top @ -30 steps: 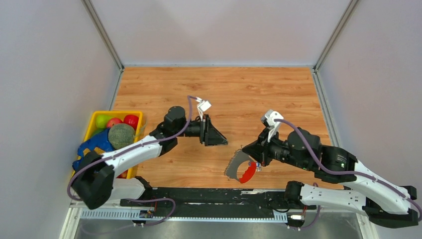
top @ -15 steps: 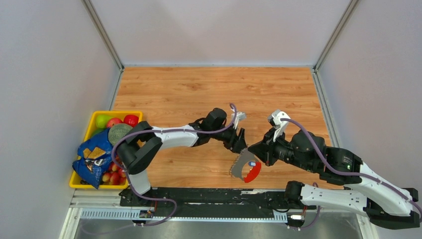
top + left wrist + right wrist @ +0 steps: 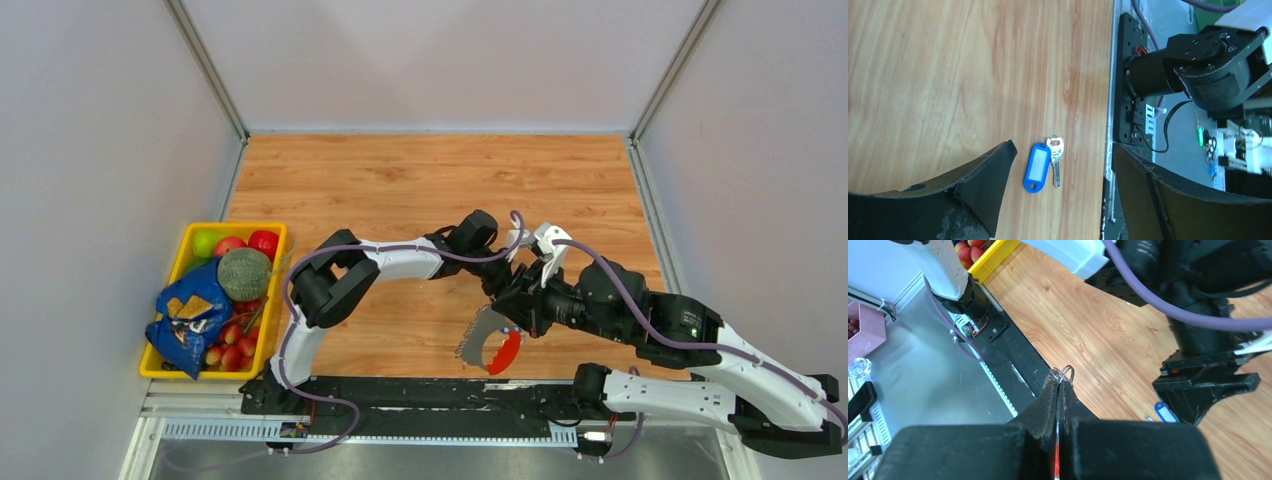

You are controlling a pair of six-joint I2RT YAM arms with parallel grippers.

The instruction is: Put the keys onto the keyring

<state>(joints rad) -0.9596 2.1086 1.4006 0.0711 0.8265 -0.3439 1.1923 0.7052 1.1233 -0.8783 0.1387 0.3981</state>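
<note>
The keys (image 3: 1055,162), one small silvery key joined to a blue tag (image 3: 1037,167), lie flat on the wood near the table's front edge. My left gripper (image 3: 1063,150) is open and hovers above them, one finger on each side; in the top view it (image 3: 505,280) reaches across to the right arm. The tag also shows in the right wrist view (image 3: 1164,412). My right gripper (image 3: 1058,385) is shut on the keyring (image 3: 488,340), its red loop (image 3: 506,350) and grey jagged piece hanging below the fingers. A small metal ring (image 3: 1066,374) sticks out at the fingertips.
A yellow bin (image 3: 232,228) with fruit, a melon and a blue bag stands at the left edge. The black base rail (image 3: 420,392) runs along the table's front, close to the keys. The left arm's wrist (image 3: 1208,365) stands right beside my right gripper.
My left arm has swung from the table's middle to the right and now hangs over the keys beside the right gripper. The right gripper still holds the keyring in about the same place.
</note>
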